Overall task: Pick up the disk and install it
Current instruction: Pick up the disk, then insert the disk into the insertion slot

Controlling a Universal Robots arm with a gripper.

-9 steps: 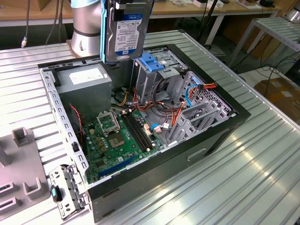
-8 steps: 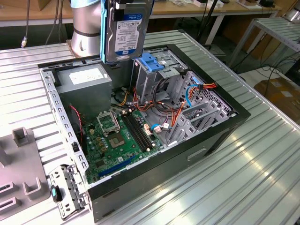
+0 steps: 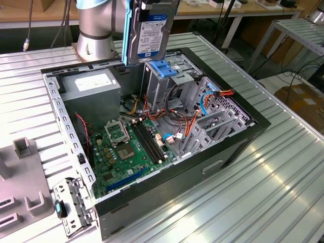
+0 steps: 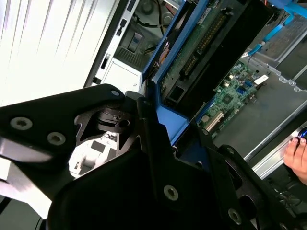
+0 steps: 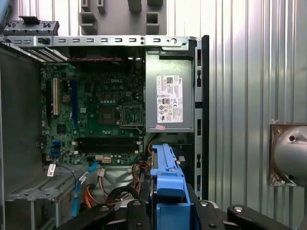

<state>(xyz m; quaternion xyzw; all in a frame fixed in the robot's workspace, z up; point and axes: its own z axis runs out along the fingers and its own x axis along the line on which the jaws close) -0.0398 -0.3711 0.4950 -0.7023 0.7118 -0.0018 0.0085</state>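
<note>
One end of the disk [image 3: 152,33] is cut off at the exterior view's top edge. It hangs upright, long axis vertical, label toward the exterior camera, just above the drive cage [image 3: 158,88], with the fingers [image 4: 152,143] clenched on it

Your case [image 3: 167,190] lies on the counter [image 3: 253,202], power supply [image 3: 91,86] in its far corner, motherboard [image 3: 126,147] before it. The disk [image 3: 149,30] hangs upright just above the drive cage [image 3: 164,76], beside the power supply
</note>
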